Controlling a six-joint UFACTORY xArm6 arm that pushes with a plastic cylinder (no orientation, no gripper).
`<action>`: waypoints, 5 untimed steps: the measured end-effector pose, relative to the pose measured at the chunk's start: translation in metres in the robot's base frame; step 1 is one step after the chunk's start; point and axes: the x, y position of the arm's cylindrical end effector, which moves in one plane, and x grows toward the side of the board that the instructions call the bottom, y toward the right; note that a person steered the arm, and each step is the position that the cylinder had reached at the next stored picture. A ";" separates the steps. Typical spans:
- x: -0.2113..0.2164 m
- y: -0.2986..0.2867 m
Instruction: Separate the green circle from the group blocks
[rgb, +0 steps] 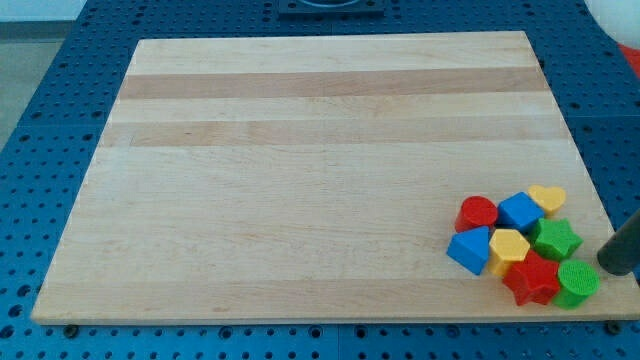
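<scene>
The green circle (577, 283) lies at the view's bottom right corner of the wooden board (300, 180), at the lower right end of a tight cluster. It touches a red star (533, 279) on its left and sits just below a green star (556, 239). The rest of the cluster holds a yellow hexagon (509, 248), a blue triangular block (469, 250), a red circle (477, 213), a blue cube (520, 211) and a yellow heart (547, 198). My tip (610, 266) is a dark rod at the view's right edge, just right of and slightly above the green circle.
The board's right edge (600, 215) and bottom edge (330, 320) run close to the cluster. A blue pegboard surface (40, 150) surrounds the board.
</scene>
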 end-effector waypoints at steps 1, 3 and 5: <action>0.033 -0.005; 0.032 -0.005; 0.033 -0.057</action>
